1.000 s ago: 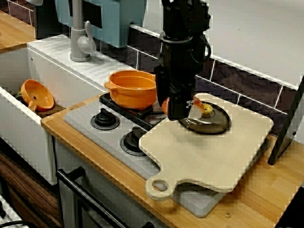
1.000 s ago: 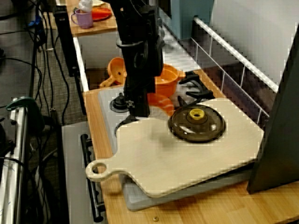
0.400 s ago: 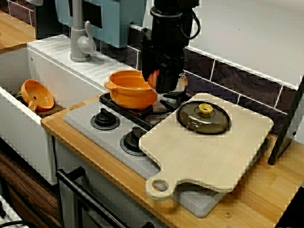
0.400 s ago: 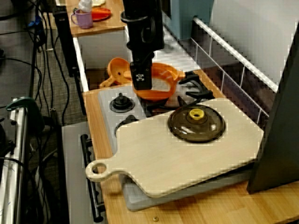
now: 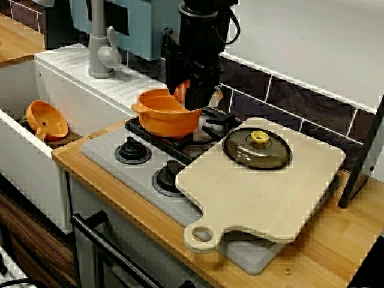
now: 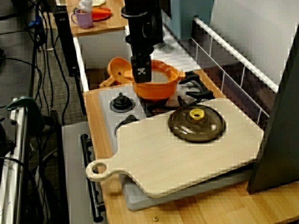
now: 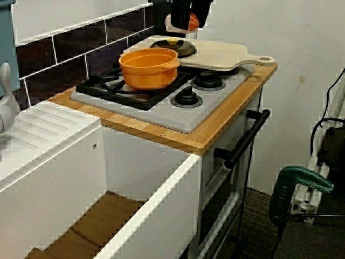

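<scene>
My black gripper [image 5: 197,99] hangs over the far rim of an orange pot [image 5: 165,114] that stands on the back left burner. Its black fingers [image 5: 180,93] stand apart with an orange and clear object held between them. In the view from the stove's end the gripper [image 6: 141,79] is just above the pot [image 6: 156,84]. A dark glass lid [image 5: 257,150] with a yellow knob lies flat on a pale wooden cutting board [image 5: 258,204], to the right of the gripper. From the sink side, the gripper [image 7: 182,24] is above and behind the pot [image 7: 148,67], near the lid [image 7: 173,46].
The board [image 6: 177,163] covers the stove's right half. Two black knobs [image 5: 132,150] sit at the stove's front. An orange funnel-like dish [image 5: 47,120] lies in the sink beside a grey faucet [image 5: 102,48]. A dark panel [image 5: 366,156] leans at the far right.
The gripper rose from over the lid and moved left to the pot's far rim. The lid stayed on the board.
</scene>
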